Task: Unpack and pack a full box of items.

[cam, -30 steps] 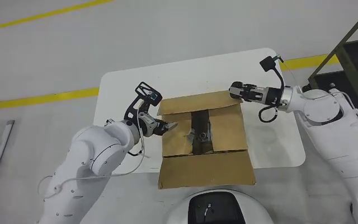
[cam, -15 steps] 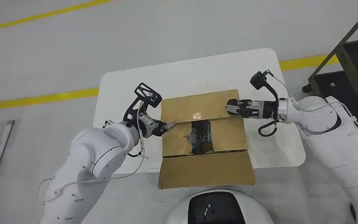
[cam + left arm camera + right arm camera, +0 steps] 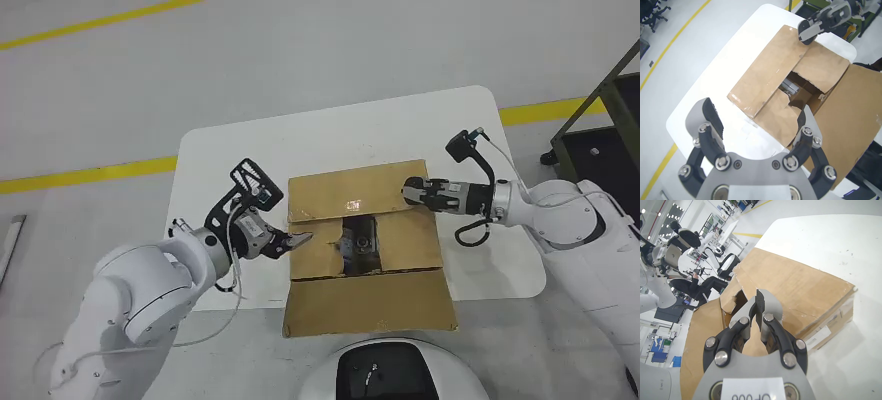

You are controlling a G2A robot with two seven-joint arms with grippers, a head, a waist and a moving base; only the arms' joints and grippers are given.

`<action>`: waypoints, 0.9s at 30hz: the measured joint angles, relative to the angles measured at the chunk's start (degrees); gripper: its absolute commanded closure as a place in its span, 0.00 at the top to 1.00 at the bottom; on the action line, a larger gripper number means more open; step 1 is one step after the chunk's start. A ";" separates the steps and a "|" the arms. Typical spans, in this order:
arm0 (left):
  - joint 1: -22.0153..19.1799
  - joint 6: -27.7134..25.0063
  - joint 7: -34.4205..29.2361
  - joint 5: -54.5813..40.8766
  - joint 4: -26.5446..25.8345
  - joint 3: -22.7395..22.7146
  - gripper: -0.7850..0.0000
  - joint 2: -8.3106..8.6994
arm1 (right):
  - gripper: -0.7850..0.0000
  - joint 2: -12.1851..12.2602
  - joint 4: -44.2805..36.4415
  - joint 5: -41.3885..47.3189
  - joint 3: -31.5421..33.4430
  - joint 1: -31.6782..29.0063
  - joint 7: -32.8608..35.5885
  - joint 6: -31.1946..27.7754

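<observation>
A brown cardboard box (image 3: 410, 235) sits mid-table. Its far flap (image 3: 345, 188) lies flat on top and its near flap (image 3: 365, 300) is folded out toward me. Two torn side flaps leave a gap (image 3: 358, 240) where a metallic item (image 3: 791, 87) shows inside. My left gripper (image 3: 297, 240) is open at the box's left edge, with the torn left flap (image 3: 776, 113) between its fingers (image 3: 712, 115) but not pinched. My right gripper (image 3: 410, 190) is shut with nothing in it, just over the far flap's right end (image 3: 800, 285), and also shows as the right gripper (image 3: 806, 34) across the box.
The white table (image 3: 230, 150) has bare surface left, right and beyond the box. A green metal rack (image 3: 600, 110) stands off the table's right side. Yellow floor lines run behind the table.
My right gripper came in from beyond the box's far right corner to the far flap, then held. My left gripper drew back slightly toward me along the left edge.
</observation>
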 measured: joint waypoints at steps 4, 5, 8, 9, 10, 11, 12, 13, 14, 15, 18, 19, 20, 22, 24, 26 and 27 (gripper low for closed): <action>7.59 -2.10 -1.78 0.60 -3.36 -7.54 1.00 1.17 | 0.00 -0.06 0.18 0.18 -0.46 0.29 -0.67 0.33; 9.61 -2.27 -2.37 0.83 -4.30 -9.24 1.00 1.39 | 0.00 -0.07 0.26 0.25 -0.55 0.34 -0.77 0.39; 16.67 -2.51 -3.67 1.32 -6.91 -14.41 1.00 1.90 | 0.00 -0.11 0.67 0.54 -0.79 0.52 -1.22 0.76; 19.57 -2.90 -3.96 1.73 -7.80 -16.14 1.00 2.04 | 0.00 -0.13 0.85 0.62 -0.93 0.60 -1.34 0.92; 21.73 -3.26 -3.88 2.03 -8.34 -17.28 1.00 2.11 | 0.00 -0.14 0.97 0.65 -1.06 0.67 -1.38 1.03; 23.87 -3.48 -3.48 2.23 -8.73 -18.30 1.00 2.14 | 0.00 -0.16 1.07 0.67 -1.19 0.74 -1.43 1.12; 26.66 -3.75 -2.67 2.66 -9.12 -19.52 1.00 2.15 | 0.00 -0.18 1.17 0.67 -1.34 0.84 -1.52 1.25; 28.65 -4.11 -2.04 3.14 -9.34 -20.29 1.00 2.15 | 0.00 -0.19 1.22 0.67 -1.44 0.90 -1.58 1.35; 30.52 -4.56 -1.35 3.69 -9.53 -20.96 1.00 2.15 | 0.00 -0.20 1.26 0.67 -1.55 0.96 -1.64 1.43; 32.87 -5.00 -0.34 4.52 -9.60 -21.80 1.00 2.13 | 0.00 -0.22 1.30 0.67 -1.69 1.05 -1.72 1.50; 38.11 -6.20 2.10 6.65 -9.59 -23.48 1.00 2.04 | 0.00 -0.23 1.36 0.60 -1.95 1.24 -1.78 1.54; 39.51 -6.36 3.15 7.05 -9.43 -23.94 1.00 1.98 | 0.00 -0.23 1.39 0.58 -2.00 1.30 -1.77 1.55; 40.93 -6.23 4.37 7.23 -8.97 -24.41 1.00 1.90 | 0.00 -0.23 1.40 0.58 -2.04 1.34 -1.77 1.56; 44.14 -7.25 6.24 8.64 -8.47 -25.31 1.00 1.82 | 0.00 -0.22 1.42 0.59 -2.12 1.41 -1.77 1.60; 46.77 -8.35 8.46 9.55 -8.38 -26.18 1.00 1.70 | 0.00 -0.20 1.42 0.52 -2.17 1.45 -1.77 1.66; 48.53 -8.96 10.07 9.87 -8.64 -26.60 1.00 1.61 | 0.00 -0.18 1.46 0.46 -2.23 1.46 -1.74 1.74; 49.39 -9.20 10.95 10.00 -8.73 -26.78 1.00 1.56 | 0.00 -0.16 1.51 0.44 -2.28 1.46 -1.67 1.75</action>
